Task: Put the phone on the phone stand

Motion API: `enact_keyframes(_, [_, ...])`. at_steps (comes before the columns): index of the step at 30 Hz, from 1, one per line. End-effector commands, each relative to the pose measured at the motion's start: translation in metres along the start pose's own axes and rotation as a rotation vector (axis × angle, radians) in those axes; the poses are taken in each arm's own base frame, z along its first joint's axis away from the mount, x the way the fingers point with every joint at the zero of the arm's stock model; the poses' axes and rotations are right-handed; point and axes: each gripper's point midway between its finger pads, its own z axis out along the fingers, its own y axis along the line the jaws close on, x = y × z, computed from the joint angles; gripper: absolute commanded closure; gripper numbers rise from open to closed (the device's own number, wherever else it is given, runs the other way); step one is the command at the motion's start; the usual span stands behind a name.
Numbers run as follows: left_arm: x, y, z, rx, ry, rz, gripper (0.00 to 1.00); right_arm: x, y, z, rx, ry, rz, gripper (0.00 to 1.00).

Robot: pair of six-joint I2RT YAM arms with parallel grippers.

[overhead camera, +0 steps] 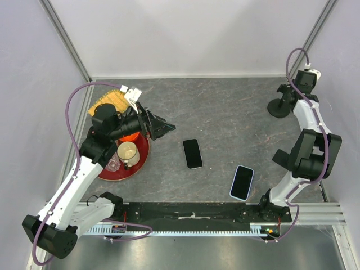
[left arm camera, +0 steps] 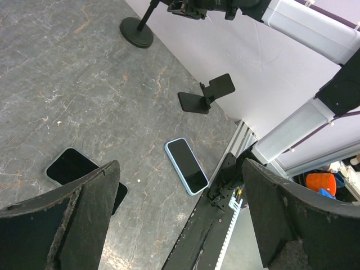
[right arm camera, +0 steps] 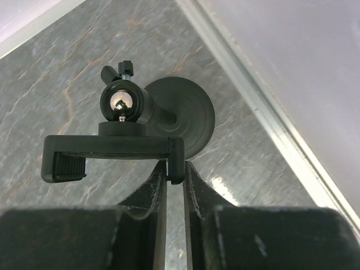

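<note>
1. Phone with a pale blue rim [overhead camera: 242, 182] lies flat, screen up, on the grey stone-look table [overhead camera: 225, 109], near the front edge and close to the right arm's base.
2. A second phone, all black [overhead camera: 193, 153], lies flat near the middle of the table, well apart from the first one.
3. The phone stand [right arm camera: 112, 149], a round-footed black post with a ball joint and a clamp bar on top, stands at the far right of the table near the back wall. Neither phone is on it.
4. The right gripper [right arm camera: 175, 169] is pinched together on one end of that clamp bar, with a finger pressed to each side of it.
5. The left gripper [overhead camera: 169, 128] hangs in the air at the left side of the table with its fingers spread wide and nothing between them. It points nearly level to the right, high above the table.
6. Seen from the left wrist, a small folding stand [left arm camera: 206, 94] sits on the table beyond the blue-rimmed phone.
7. Under the left arm is a red tray [overhead camera: 112, 171] holding a cup [overhead camera: 127, 152].
</note>
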Motion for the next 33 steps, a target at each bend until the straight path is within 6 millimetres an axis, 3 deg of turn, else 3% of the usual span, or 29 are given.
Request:
enact_keyframes(1, [-0.011,-0.013,0.001,0.054,-0.025,0.0,0.05,-0.03,0.064,-0.051,-0.16,-0.136,-0.015,1.0])
enact_keyframes(5, [-0.008,-0.012,0.004,0.062,-0.018,-0.016,0.05,-0.025,0.104,-0.083,-0.237,-0.161,-0.05,1.0])
enact_keyframes(8, [-0.007,-0.011,0.005,0.066,-0.018,-0.025,0.05,-0.01,0.141,-0.109,-0.341,-0.14,-0.038,1.0])
enact_keyframes(11, [-0.005,-0.008,0.007,0.066,-0.016,-0.033,0.05,0.016,0.178,-0.136,-0.439,-0.105,-0.056,1.0])
enact_keyframes(12, [-0.005,-0.008,0.008,0.066,-0.017,-0.038,0.05,0.034,0.199,-0.15,-0.486,-0.084,-0.088,1.0])
enact_keyframes(15, [-0.003,-0.008,0.009,0.074,-0.015,-0.047,0.06,0.072,0.237,-0.18,-0.558,-0.05,-0.171,1.0])
enact_keyframes(18, [-0.003,-0.009,0.008,0.077,-0.013,-0.05,0.06,0.097,0.259,-0.203,-0.58,-0.058,-0.237,1.0])
enact_keyframes(24, [-0.001,-0.009,0.007,0.077,-0.01,-0.05,0.06,0.128,0.283,-0.224,-0.626,-0.045,-0.306,1.0])
enact_keyframes(33, [0.0,-0.009,0.006,0.075,-0.011,-0.051,0.06,0.144,0.287,-0.227,-0.637,-0.045,-0.389,1.0])
